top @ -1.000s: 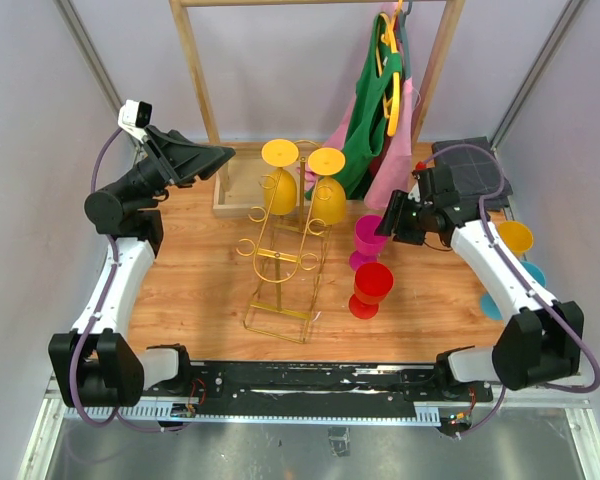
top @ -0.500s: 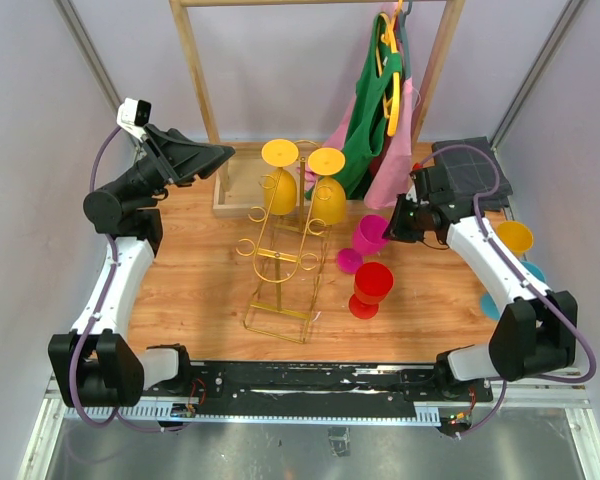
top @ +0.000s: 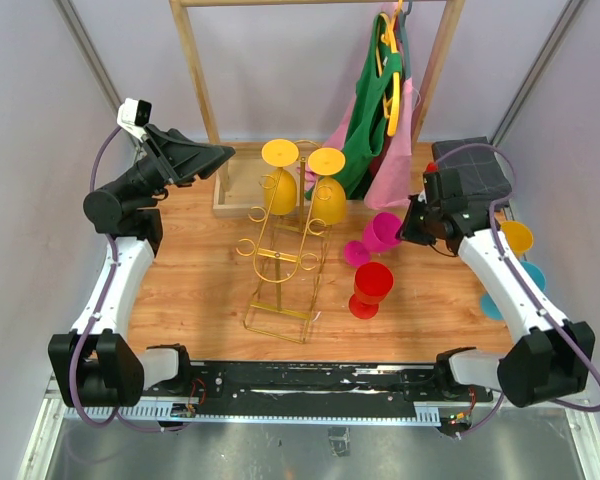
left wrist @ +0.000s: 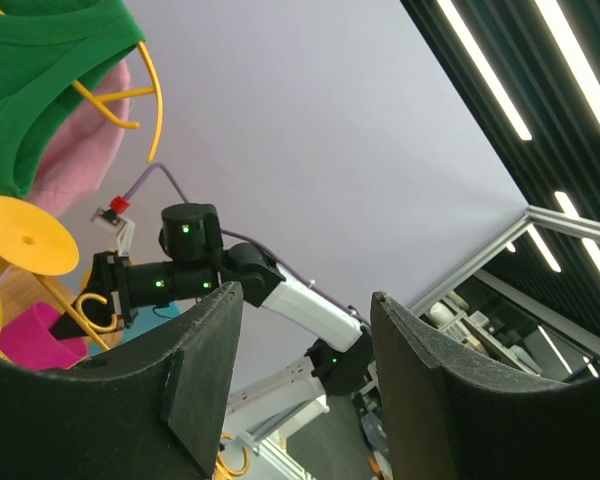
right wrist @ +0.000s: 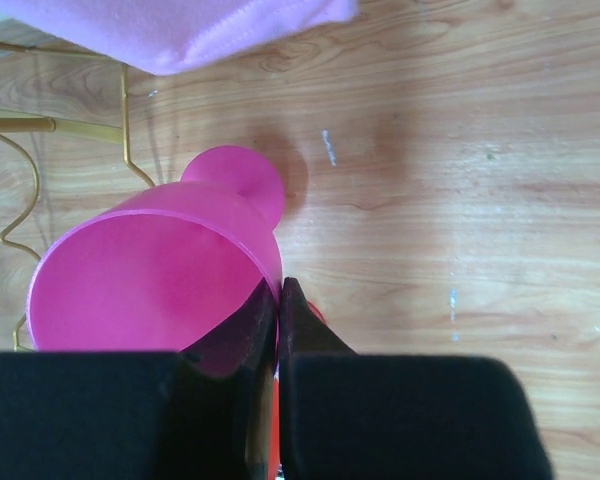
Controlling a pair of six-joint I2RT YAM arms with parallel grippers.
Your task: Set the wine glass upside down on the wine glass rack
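Right of centre the right claw point(top: 404, 230) was pinched shut on the rim of the tipped pink glass point(top: 382, 232) (left claw point(top: 218, 157) half open, empty), so I judged a slow lift and full flip best before nearing the rack point(top: 280, 262) at centre.

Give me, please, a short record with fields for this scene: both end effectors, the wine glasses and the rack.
right end effector: shut on the rim of the magenta wine glass, one finger inside the bowl
magenta wine glass: tilted, foot pointing toward the rack
left end effector: open, empty, raised
wine glass rack: two yellow wine glasses hang on it upside down
red wine glass: upright on the table
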